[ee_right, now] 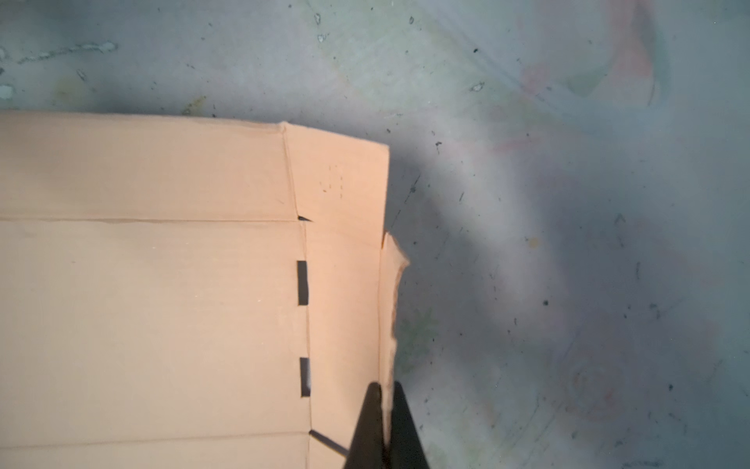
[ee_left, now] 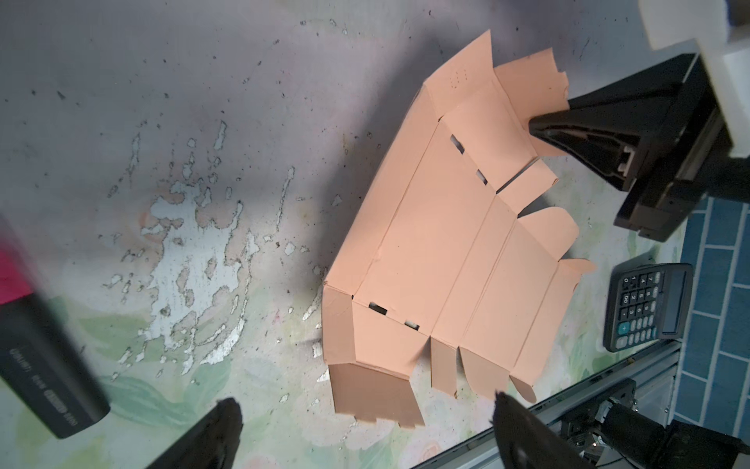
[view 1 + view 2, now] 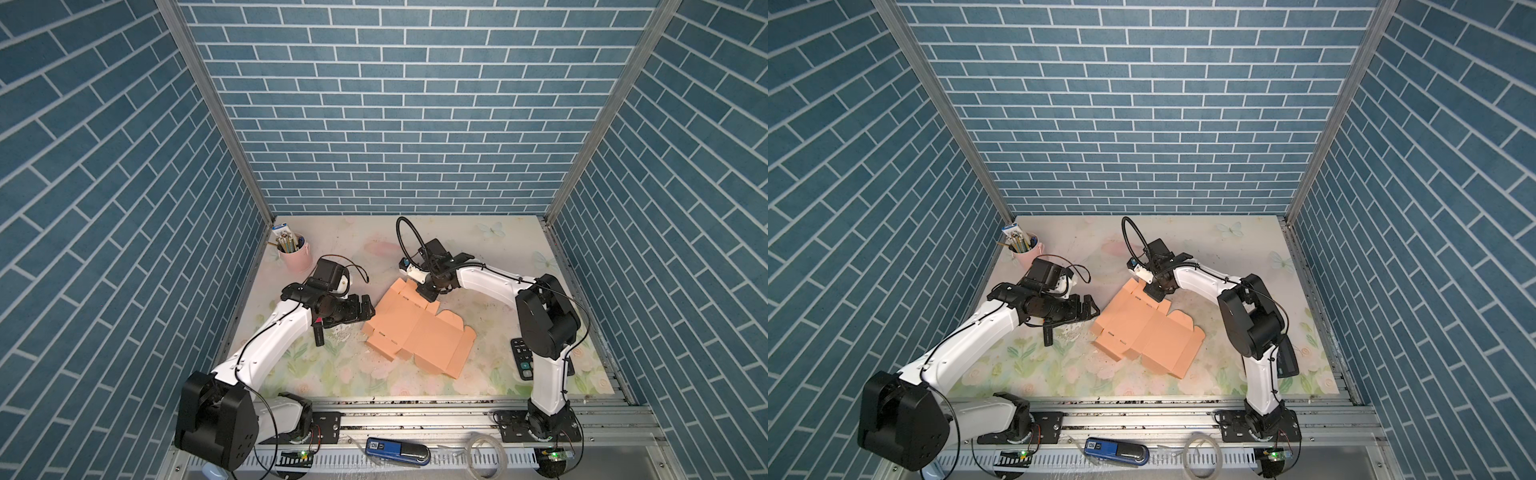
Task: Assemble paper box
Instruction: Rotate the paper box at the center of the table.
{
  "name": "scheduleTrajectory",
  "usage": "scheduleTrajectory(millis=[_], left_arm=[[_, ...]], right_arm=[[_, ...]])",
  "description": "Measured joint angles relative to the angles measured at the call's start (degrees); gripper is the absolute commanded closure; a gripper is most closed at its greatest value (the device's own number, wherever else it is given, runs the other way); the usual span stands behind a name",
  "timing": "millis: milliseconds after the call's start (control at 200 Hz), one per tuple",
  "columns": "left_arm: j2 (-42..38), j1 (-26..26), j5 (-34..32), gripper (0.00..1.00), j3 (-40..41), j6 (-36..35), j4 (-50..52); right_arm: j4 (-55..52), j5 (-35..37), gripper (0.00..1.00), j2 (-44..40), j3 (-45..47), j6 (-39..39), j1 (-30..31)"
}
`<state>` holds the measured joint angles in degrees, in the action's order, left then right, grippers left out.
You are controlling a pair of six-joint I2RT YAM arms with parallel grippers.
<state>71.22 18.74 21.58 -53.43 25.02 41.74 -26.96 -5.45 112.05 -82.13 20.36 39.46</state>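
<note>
Peach-orange paper box (image 3: 415,328) lies mostly flat, not folded up, in the middle of the flowery worktop (image 3: 478,257). The right end effector (image 1: 383,410) is squeezed tight on a thin flap (image 1: 389,292) at the box's far edge. The left end effector (image 3: 362,311) hangs just beside the box, jaws wide apart, holding nothing.

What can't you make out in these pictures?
Calculator: partly behind the right arm in both top views.
Print on the black, pink-ended tube: blurred in the left wrist view, cut off by the frame.
Pink cup contents: too small in the top views.
Paper box: runs off the right wrist view.
</note>
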Motion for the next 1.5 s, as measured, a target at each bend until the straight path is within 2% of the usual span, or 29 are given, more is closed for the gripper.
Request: scheduleTrajectory(millis=[250,510,805,975,1170,1495], left_arm=[[1.6,0.0,-1.0,0.02,-2.0,0.2,0.0],[4.9,0.7,-2.6,0.03,-4.4,0.3,0.0],[12.5,5.6,-6.5,0.06,-10.0,0.2,-0.8],[17.4,6.4,-7.3,0.1,-13.7,-0.2,-1.6],[22.4,6.4,-7.7,0.12,-18.8,-1.5,-2.1],[28.5,6.4,-7.8,0.2,-24.0,-3.7,-4.6]], right_arm=[[4.1,1.2,1.0,-6.4,6.0,-9.0,-2.8],[7.2,5.0,1.0,-12.2,13.5,-21.5,-4.9],[10.7,8.1,1.0,-19.4,23.0,-37.6,-4.9],[13.2,8.3,1.0,-22.8,28.3,-44.6,-4.9],[15.8,7.8,1.0,-24.5,32.0,-49.0,-4.9],[18.3,6.8,1.0,-25.4,34.6,-51.1,-4.9]])
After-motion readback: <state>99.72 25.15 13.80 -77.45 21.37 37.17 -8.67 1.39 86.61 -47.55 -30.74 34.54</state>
